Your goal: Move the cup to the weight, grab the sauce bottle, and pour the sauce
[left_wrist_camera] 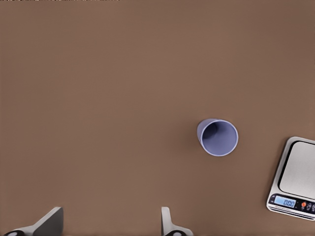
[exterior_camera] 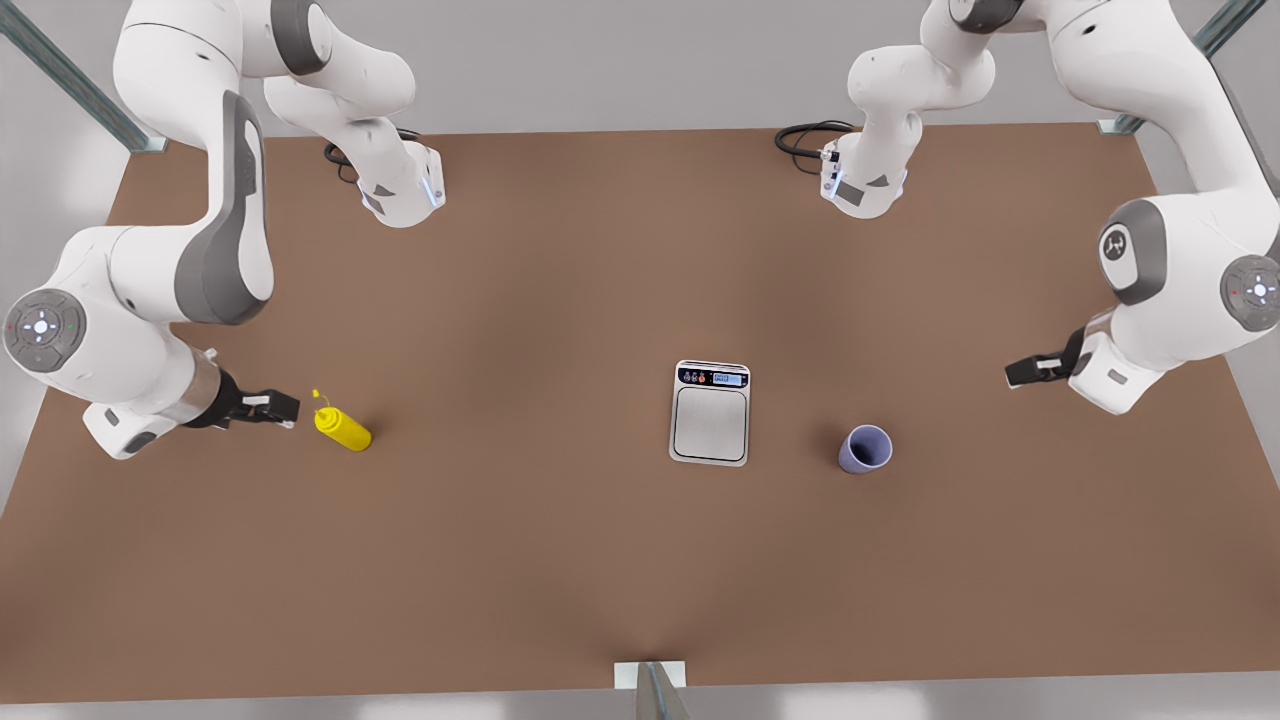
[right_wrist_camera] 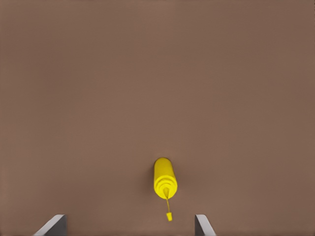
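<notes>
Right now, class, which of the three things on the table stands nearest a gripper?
The yellow sauce bottle: the right gripper is beside its nozzle, whereas cup and scale stand well apart.

Weight [exterior_camera: 710,413] mid-table; cup [exterior_camera: 865,449] just beside, front view's right; sauce bottle [exterior_camera: 343,427] well apart, front view's left.

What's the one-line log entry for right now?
cup: upright on table, off scale | bottle: on table | left gripper: open, empty, near cup | right gripper: open, empty, near bottle
</notes>
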`<state>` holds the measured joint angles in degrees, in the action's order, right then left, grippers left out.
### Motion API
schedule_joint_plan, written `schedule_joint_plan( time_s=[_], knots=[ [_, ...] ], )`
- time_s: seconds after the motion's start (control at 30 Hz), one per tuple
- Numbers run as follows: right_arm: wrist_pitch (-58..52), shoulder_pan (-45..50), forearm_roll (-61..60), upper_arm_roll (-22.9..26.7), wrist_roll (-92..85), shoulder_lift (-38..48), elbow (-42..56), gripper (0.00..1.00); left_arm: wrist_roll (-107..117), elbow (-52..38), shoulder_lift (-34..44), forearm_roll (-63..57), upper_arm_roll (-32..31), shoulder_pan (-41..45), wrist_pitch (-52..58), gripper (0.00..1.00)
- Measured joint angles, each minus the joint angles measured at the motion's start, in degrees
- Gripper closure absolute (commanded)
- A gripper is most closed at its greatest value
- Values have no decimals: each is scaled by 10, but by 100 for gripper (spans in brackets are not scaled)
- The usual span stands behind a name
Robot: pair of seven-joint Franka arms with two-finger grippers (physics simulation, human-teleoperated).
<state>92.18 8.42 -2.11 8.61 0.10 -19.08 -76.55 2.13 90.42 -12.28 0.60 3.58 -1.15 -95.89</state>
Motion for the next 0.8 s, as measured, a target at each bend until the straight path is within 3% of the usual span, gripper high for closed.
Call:
schedule_joint_plan(
  time_s=[0.27, 0.53, 0.6, 0.8],
  knots=[
    [-2, -3, 4, 1, -5, 0, 8, 0, -2, 22, -40, 0, -7, 5, -50, 0],
    [-3, -22, 3, 1, -35, -3, 7, 0, 2, 66, -101, 23, -8, 86, -143, 0],
    [-10, -22, 3, 1, -40, -4, 6, 0, 2, 73, -118, 26, -8, 85, -149, 8],
    [11, -88, -82, 1, -428, -16, -43, 0, 5, 106, -143, 45, -8, 93, -237, 13]
  ],
)
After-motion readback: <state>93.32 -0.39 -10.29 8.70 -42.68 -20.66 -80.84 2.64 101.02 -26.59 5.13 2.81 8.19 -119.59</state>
